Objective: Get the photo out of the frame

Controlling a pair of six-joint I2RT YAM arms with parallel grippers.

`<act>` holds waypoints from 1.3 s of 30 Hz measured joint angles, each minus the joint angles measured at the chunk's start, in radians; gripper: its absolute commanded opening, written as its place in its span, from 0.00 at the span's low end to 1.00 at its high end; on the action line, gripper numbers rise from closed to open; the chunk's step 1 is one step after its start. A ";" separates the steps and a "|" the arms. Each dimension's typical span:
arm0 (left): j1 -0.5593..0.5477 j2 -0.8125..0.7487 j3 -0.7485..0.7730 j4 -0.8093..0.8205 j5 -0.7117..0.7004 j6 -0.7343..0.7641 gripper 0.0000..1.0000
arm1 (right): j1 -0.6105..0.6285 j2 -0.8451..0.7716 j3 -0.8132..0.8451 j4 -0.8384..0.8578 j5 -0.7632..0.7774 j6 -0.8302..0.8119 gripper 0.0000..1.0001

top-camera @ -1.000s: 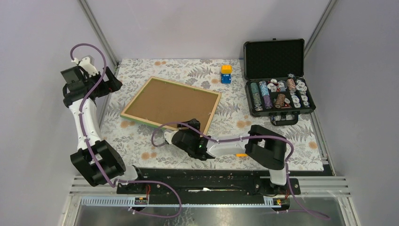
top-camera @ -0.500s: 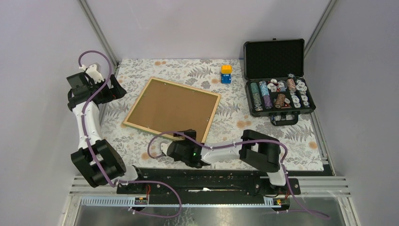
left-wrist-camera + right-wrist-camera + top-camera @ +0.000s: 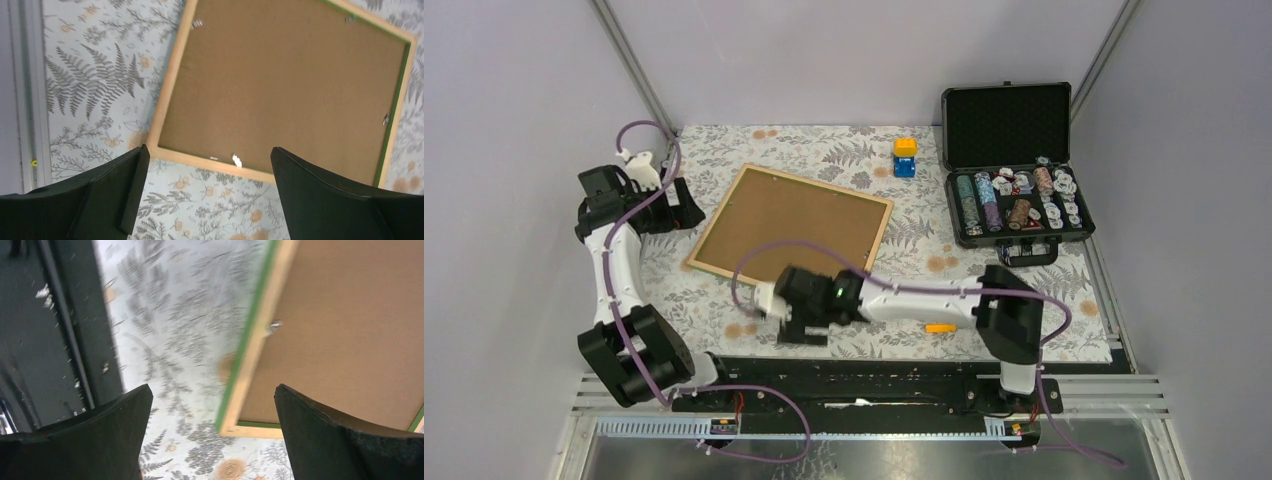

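Left gripper (image 3: 208, 152) and right gripper (image 3: 213, 390) gape empty; prying metal clips (image 3: 235, 160) on the face-down green-bordered wooden frame (image 3: 789, 222) could skid it.

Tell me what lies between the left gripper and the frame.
Only bare fern-print cloth separates the left gripper and the frame, clearest in the left wrist view.
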 measured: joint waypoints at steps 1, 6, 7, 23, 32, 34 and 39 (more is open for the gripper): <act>-0.007 -0.013 -0.010 -0.016 -0.001 0.028 0.99 | -0.026 -0.006 0.039 -0.019 -0.055 0.015 1.00; -0.069 -0.075 -0.066 -0.129 -0.026 0.196 0.99 | -0.322 -0.008 0.176 -0.063 -0.229 0.071 1.00; -0.079 -0.085 -0.080 -0.153 -0.030 0.238 0.99 | -0.404 0.000 0.210 -0.072 -0.253 0.081 1.00; -0.106 -0.152 -0.357 -0.355 -0.078 0.682 0.99 | -0.836 0.382 0.642 -0.139 -0.399 0.102 1.00; -0.128 -0.145 -0.431 -0.294 -0.119 0.705 0.99 | -0.863 0.530 0.749 -0.147 -0.471 0.103 1.00; -0.139 -0.132 -0.438 -0.264 -0.129 0.696 0.99 | -0.863 0.551 0.758 -0.148 -0.477 0.103 1.00; -0.164 -0.080 -0.442 -0.196 -0.138 0.659 0.99 | -0.863 0.586 0.758 -0.151 -0.475 0.098 1.00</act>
